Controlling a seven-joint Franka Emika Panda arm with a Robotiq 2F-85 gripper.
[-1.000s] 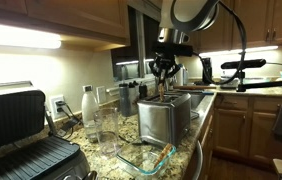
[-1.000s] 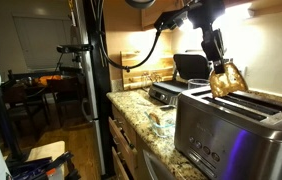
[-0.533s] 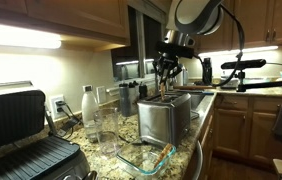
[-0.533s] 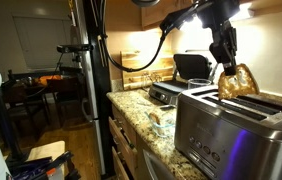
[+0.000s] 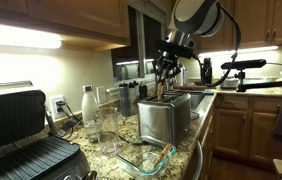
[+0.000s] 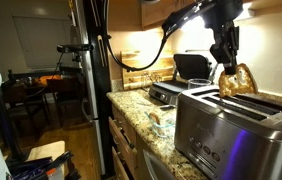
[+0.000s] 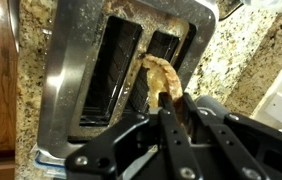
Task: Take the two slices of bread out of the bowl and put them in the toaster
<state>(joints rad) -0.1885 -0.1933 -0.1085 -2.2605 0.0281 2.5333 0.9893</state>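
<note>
The speckled granite countertop [image 6: 131,103] carries the steel toaster [image 5: 161,118], the clear glass bowl [image 5: 146,157] just beside it (teal-rimmed), tall drinking glasses [image 5: 103,122], a white bottle [image 5: 87,105] near the wall, and a black ridged grill [image 5: 21,135].

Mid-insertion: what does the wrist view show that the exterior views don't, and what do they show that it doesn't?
Only the wrist view: a look down into both slots of the toaster, with the slice of bread apparently over the slot on the picture's right.
Only the exterior views: the bowl and the black grill.
Shared: toaster, slice, and the end effector shut on the slice.
</note>
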